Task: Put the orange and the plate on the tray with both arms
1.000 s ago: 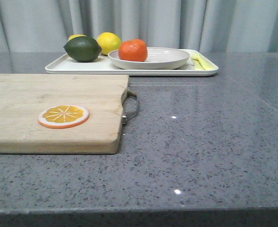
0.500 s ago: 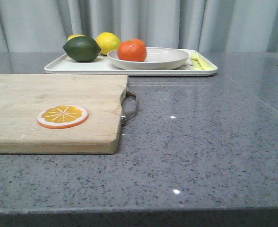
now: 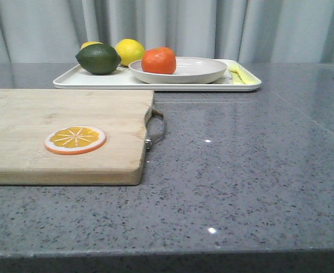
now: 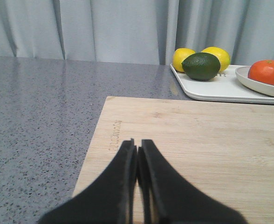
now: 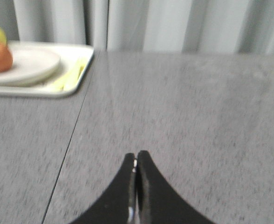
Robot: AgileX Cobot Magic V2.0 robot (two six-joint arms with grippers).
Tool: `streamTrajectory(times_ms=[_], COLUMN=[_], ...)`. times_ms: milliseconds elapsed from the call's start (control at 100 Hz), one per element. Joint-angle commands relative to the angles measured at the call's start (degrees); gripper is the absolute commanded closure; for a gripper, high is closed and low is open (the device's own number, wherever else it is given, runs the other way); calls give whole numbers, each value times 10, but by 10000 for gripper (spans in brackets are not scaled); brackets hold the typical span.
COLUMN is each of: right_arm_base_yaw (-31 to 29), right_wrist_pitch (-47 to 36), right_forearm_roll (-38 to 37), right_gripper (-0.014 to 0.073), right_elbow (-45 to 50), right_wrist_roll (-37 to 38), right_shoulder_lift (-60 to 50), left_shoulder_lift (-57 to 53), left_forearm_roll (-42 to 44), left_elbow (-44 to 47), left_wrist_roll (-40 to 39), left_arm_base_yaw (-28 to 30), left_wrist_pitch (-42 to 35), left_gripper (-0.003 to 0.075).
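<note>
Sitting in plate on tray: orange. Left gripper and right gripper jaws together, empty.

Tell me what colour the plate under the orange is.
Off-white, plain; the plate shows best in the front view.

text: none legible; cutting board — faint engraved mark near edge, unreadable

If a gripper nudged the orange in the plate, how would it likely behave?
The orange looks round and smooth, so it would probably roll. It sits in the shallow plate, whose low rim may only partly contain it. Its glossy skin might slip between narrow fingers.
</note>
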Motion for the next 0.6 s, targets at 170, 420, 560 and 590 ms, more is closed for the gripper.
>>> streamTrajectory(times_ms=[170,420,560,590], right_arm_base_yaw=[-5,-5,-6,-6], right_wrist_pitch=[-179,-176,-167,-167], right_forearm_roll=[-56,-53,-52,-52], right_gripper=[662,662,662,662], right_elbow=[70,129,128,129], right_wrist_roll=[64,64,64,64], right_shoulder_lift=[-36,-101,-101,-101], left_shoulder_lift=[-17,-17,-17,-17], left_forearm_roll=[0,0,0,0], left_elbow=[12,12,12,12], left_wrist_roll=[0,0,0,0], left_arm_base_yaw=[2,2,2,2], left_wrist_pitch=[-40,-40,-40,-40], left_gripper=[739,739,739,739])
